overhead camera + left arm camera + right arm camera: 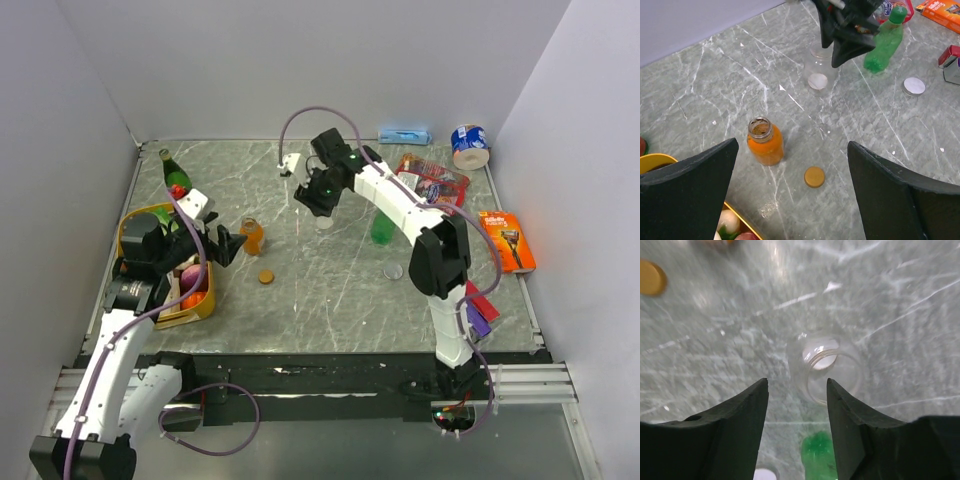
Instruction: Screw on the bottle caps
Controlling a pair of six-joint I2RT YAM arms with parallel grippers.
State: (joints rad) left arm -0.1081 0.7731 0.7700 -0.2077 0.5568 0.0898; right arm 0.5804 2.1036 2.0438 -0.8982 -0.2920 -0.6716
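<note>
Grey marble table (330, 290), uncapped clear bottle (826, 369) just below the right end effector (797, 386) (jaws apart, empty)

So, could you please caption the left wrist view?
Open left gripper above the uncapped orange bottle and its loose orange cap.

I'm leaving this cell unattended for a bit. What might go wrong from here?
1. The open right gripper hangs over the uncapped clear plastic bottle, whose mouth sits off-centre toward one finger; descending might clip the rim and tip it toward the neighbouring bright green plastic bottle.
2. The open-mouthed small orange bottle stands unheld ahead of the open left gripper; a nudge may topple it onto the loose round orange cap.
</note>
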